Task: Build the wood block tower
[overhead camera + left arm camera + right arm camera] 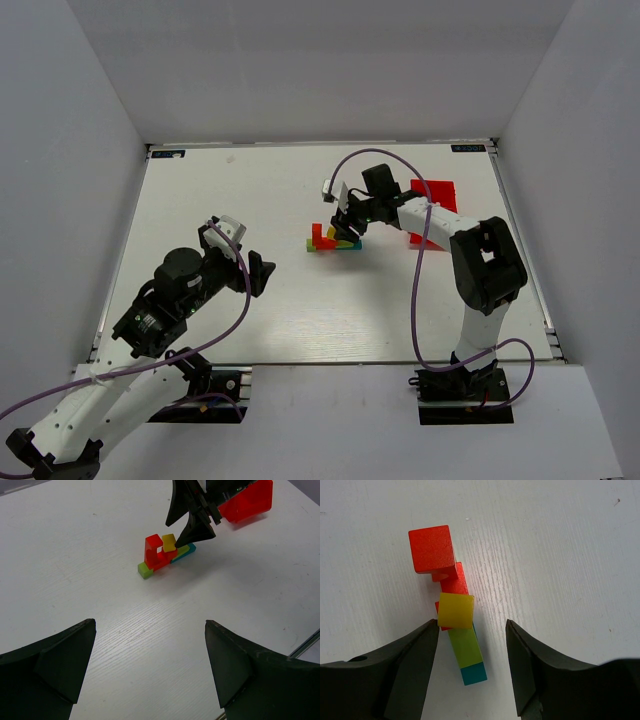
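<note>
So we're looking at the wood block tower (334,240) sitting around the middle of the table (230,190), near the red bin (437,200). It's just a low pile right now: a green bar (465,647) and a teal block (473,673) lying flat, a red arch (153,547) standing at one end, and a yellow cube (456,611) perched on top. Our right gripper (472,630) is hovering over that cube with its jaws spread wider than the cube, one finger on each side, gripping nothing. Our left gripper (150,670) is hanging well apart from the pile, wide open and empty too. We're guessing these blocks are light, hard and a bit slick with paint. Nothing's locking them together, so one nudge could be shifting the whole lot. We're thinking the cube's flat opposite faces are the spot to pinch, gently.
</note>
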{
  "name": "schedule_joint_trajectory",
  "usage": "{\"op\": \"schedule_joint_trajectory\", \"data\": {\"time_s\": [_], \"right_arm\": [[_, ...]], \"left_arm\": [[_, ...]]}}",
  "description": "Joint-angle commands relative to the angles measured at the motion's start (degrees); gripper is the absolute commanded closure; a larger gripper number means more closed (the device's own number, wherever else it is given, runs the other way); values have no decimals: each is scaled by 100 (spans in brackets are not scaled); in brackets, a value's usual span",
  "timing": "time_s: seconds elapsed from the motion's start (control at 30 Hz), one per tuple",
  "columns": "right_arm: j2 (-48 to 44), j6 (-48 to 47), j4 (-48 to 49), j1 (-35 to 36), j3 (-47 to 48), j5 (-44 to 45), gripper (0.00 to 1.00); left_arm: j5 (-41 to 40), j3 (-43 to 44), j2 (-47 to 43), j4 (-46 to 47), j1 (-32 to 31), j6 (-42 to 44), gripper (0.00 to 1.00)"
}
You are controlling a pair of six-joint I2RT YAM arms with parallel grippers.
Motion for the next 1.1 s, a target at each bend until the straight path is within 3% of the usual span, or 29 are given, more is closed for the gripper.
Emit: {"op": "schedule_joint_trajectory", "data": {"time_s": [0.0,1.07], "right_arm": [[-37,-24,166,-21,-54,-26,38],[-72,-15,184,-74,-89,0,38]], "left_arm": [[-22,44,-3,-16,30,-33,0],[-22,44,-3,-16,30,-33,0]]}}
